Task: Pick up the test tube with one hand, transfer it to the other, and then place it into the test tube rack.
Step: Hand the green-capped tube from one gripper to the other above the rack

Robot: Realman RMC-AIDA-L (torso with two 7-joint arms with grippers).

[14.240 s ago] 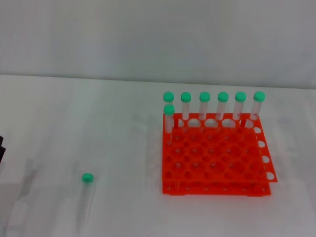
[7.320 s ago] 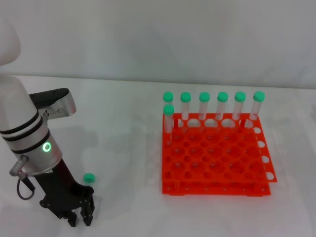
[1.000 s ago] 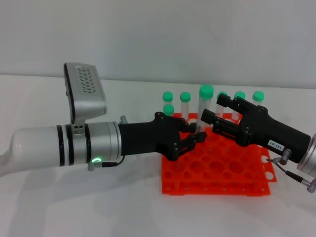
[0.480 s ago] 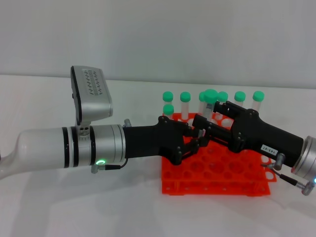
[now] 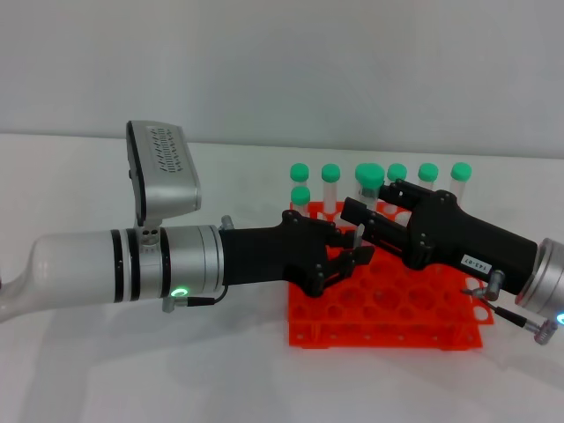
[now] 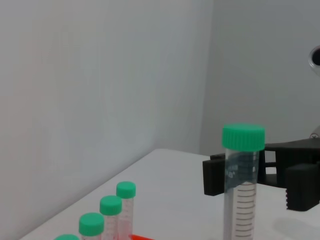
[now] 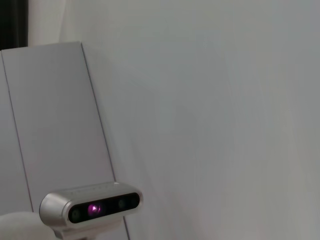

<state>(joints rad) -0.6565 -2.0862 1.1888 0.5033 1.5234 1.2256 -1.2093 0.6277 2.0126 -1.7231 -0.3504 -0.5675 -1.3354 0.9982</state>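
The test tube (image 5: 363, 207), clear with a green cap (image 6: 243, 137), stands upright in the air above the back of the orange-red test tube rack (image 5: 388, 304). My left gripper (image 5: 346, 251) reaches in from the left and is shut on the tube's lower end. Coming from the right, my right gripper (image 5: 371, 200), the one with the white label, is open and straddles the tube just below the cap. In the left wrist view one black finger (image 6: 215, 176) sits against the tube, while the other finger (image 6: 301, 187) stands off from it.
Several green-capped tubes (image 5: 428, 174) stand in the rack's back row, and one more tube (image 5: 301, 196) just in front at the left corner. The white table (image 5: 132, 370) lies below both arms. The right wrist view shows only a wall and a camera housing (image 7: 90, 207).
Over the last second my right gripper has slid left until its fingers flank the tube below the cap. The tube has come down slightly in my left gripper.
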